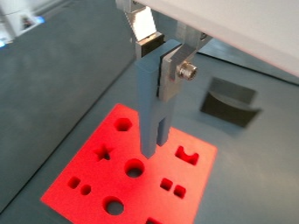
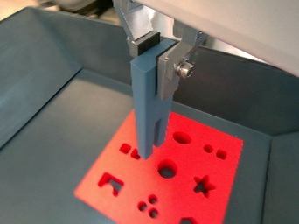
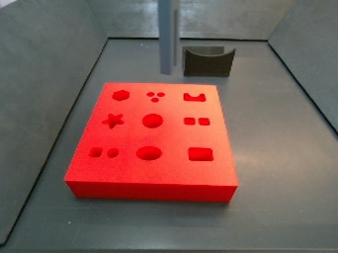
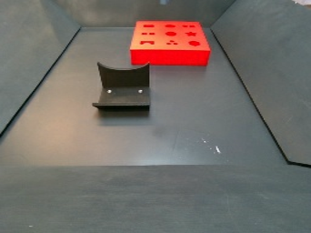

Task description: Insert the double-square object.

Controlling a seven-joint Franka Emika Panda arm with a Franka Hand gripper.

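My gripper [image 1: 159,59] is shut on the top of the double-square object [image 1: 156,101], a slim grey-blue bar that hangs upright with its two prongs pointing down. The gripper [image 2: 156,56] and bar [image 2: 146,101] show in both wrist views. The bar's prongs end above the red board [image 1: 82,166], apart from it. The board's pair of small square holes [image 2: 126,150] lies close to the prong tips in a wrist view. In a side view the bar [image 3: 168,35] hangs over the far part of the board [image 3: 156,173]; the gripper is out of frame there.
The dark fixture [image 3: 208,61] with a curved notch stands on the floor just beyond the board, also seen in a side view [image 4: 122,86]. The board [image 4: 170,55] has several other shaped holes. Grey bin walls [image 2: 47,61] surround the floor.
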